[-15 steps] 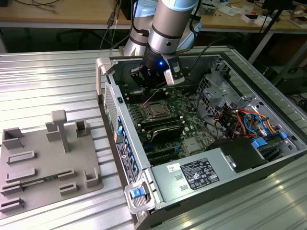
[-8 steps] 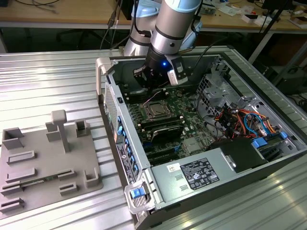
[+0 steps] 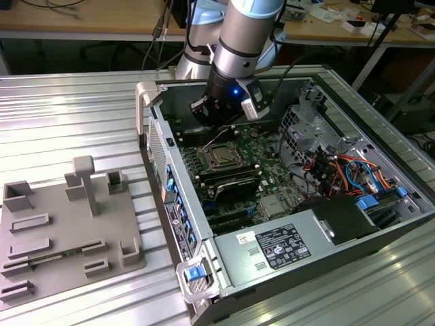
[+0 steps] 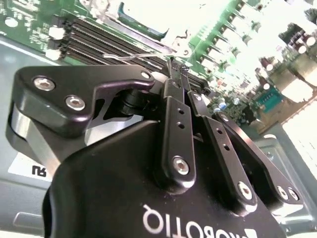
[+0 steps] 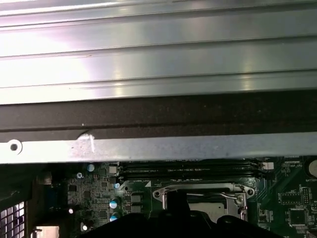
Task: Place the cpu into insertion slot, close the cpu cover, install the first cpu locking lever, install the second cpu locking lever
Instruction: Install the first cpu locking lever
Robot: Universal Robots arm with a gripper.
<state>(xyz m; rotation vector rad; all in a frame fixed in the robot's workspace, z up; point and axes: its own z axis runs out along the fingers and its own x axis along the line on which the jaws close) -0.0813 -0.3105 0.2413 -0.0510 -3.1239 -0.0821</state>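
Just beneath the pincer (image 4: pixel 176 67), narrowed to a slit, the cpu cover (image 5: pixel 200 190) lay closed, levers seemingly unfinished.

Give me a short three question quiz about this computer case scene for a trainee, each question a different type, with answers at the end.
1. True or false: the gripper has its fingertips pressed together.
2. Multiple choice: in the exterior view, the gripper is (a) over the grey fixture tray, (b) inside the open computer case just beyond the cpu cover, (c) above the power supply.
3. Fill in: the cpu cover lies ____ on the socket.

Key: 1 true; 2 b; 3 flat (closed).
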